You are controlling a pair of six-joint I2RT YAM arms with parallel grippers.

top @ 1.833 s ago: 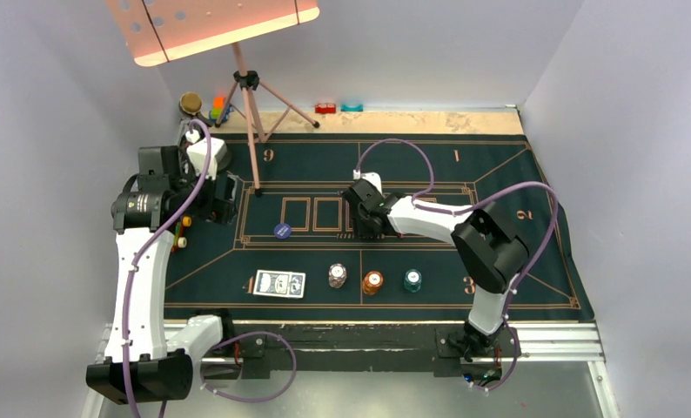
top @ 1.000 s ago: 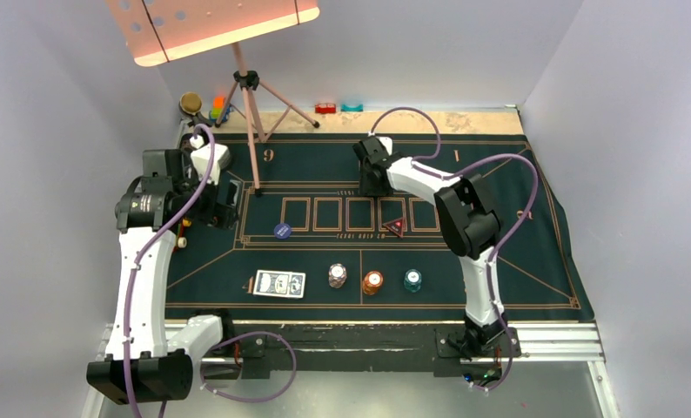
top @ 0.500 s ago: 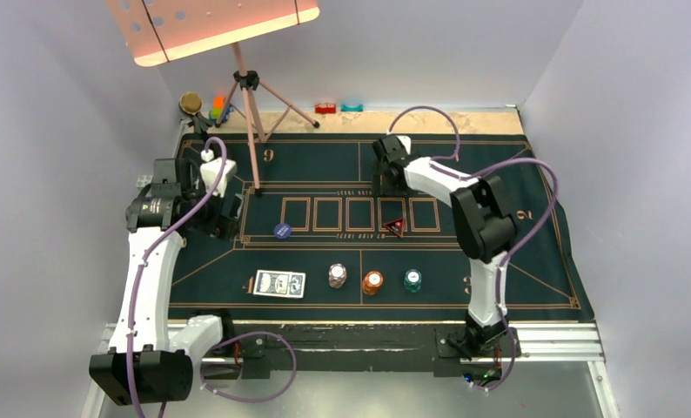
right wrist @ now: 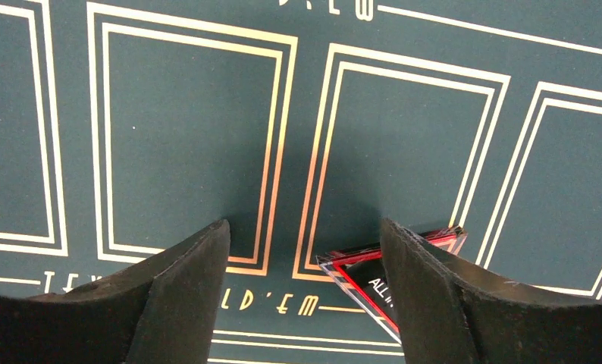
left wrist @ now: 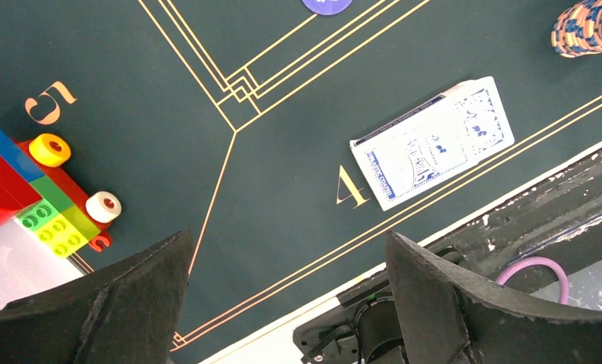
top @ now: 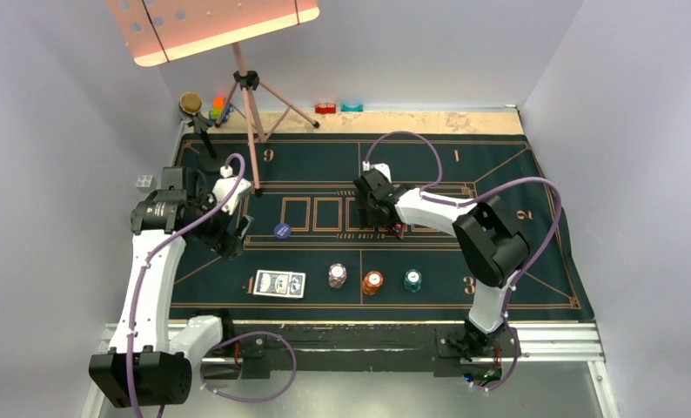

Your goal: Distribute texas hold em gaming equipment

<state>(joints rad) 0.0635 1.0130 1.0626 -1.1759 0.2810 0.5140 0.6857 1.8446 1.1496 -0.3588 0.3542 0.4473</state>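
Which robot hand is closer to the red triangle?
Right. The right gripper hangs just above the triangle; the left gripper is far away, near the cards.

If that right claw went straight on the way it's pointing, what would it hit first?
Probably the green mat: the right gripper points down at it, open. The red triangle lies by one finger and might get clipped.
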